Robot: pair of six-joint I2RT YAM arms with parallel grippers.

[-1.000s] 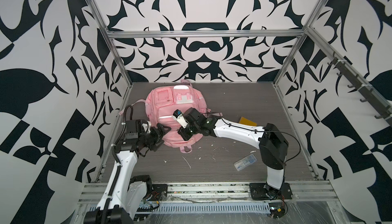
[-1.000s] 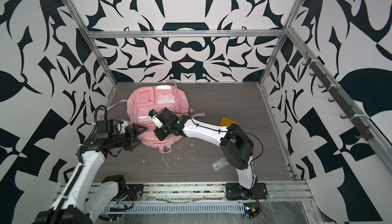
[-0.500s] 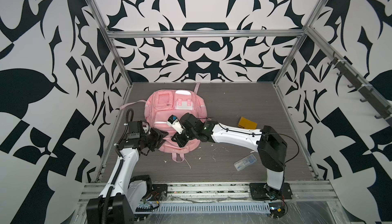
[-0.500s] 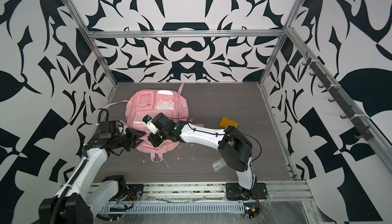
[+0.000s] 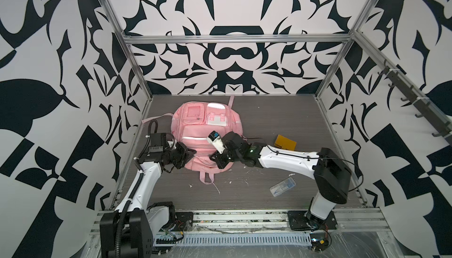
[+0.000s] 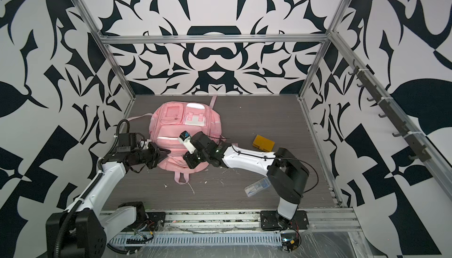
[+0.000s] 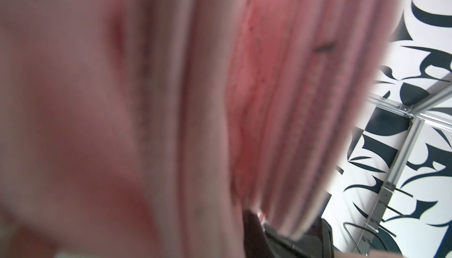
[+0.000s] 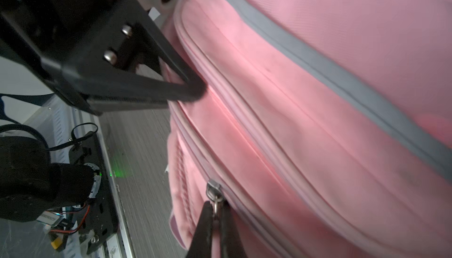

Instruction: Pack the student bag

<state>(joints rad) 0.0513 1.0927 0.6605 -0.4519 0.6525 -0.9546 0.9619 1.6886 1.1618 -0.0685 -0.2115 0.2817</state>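
The pink student bag (image 5: 203,132) (image 6: 176,127) lies flat at the table's back left, pockets up. My left gripper (image 5: 189,152) (image 6: 164,152) is at the bag's left edge. In the right wrist view its two black fingers (image 8: 171,90) meet in a point, pinching the edge of the student bag (image 8: 318,97). Blurred pink fabric of the student bag (image 7: 220,97) fills the left wrist view. My right gripper (image 5: 215,158) (image 8: 215,210) is at the bag's near edge, shut on a metal zip pull (image 8: 214,193).
A yellow flat object (image 5: 285,143) lies right of the bag. A clear plastic case (image 5: 282,187) lies near the right arm's base. White scraps (image 5: 217,188) dot the table in front of the bag. A rail of hooks (image 5: 403,93) runs along the right wall.
My left gripper has gone from open to shut on the bag's left edge. The right gripper, still holding the zip pull, has shifted along the bag's near edge, and the bag has moved slightly.
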